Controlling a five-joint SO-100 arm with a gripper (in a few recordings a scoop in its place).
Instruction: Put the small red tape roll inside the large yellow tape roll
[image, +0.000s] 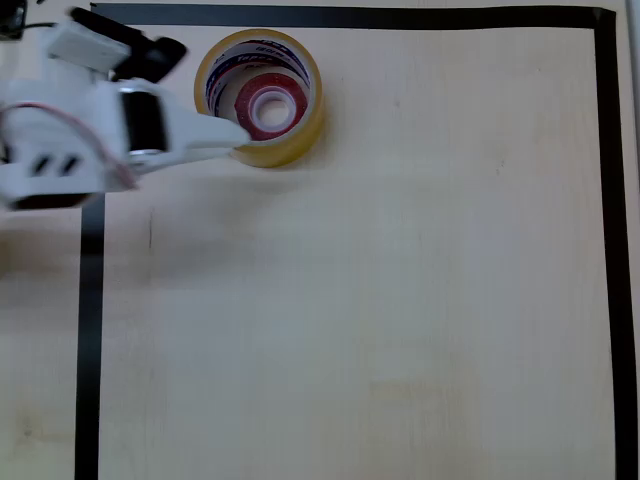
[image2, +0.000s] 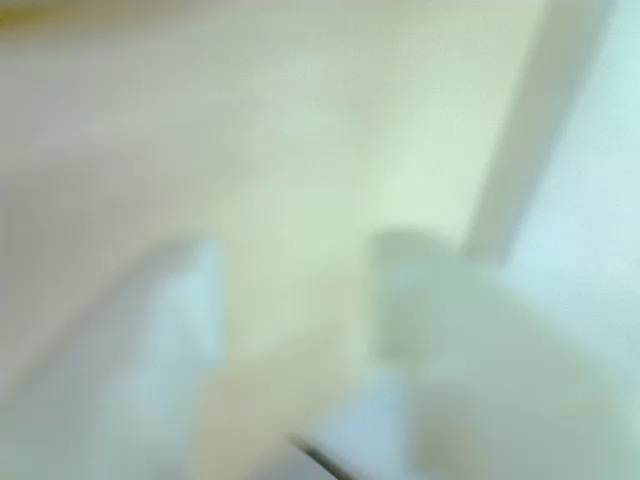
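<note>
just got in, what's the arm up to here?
In the overhead view, the small red tape roll already sits inside the large yellow tape roll, near the top left of the table. The white gripper reaches in from the left, its tip by the yellow roll's lower left rim. In the blurry wrist view the two fingers stand apart with nothing between them, and the gripper is nearly closed and empty. The placement looks done.
</note>
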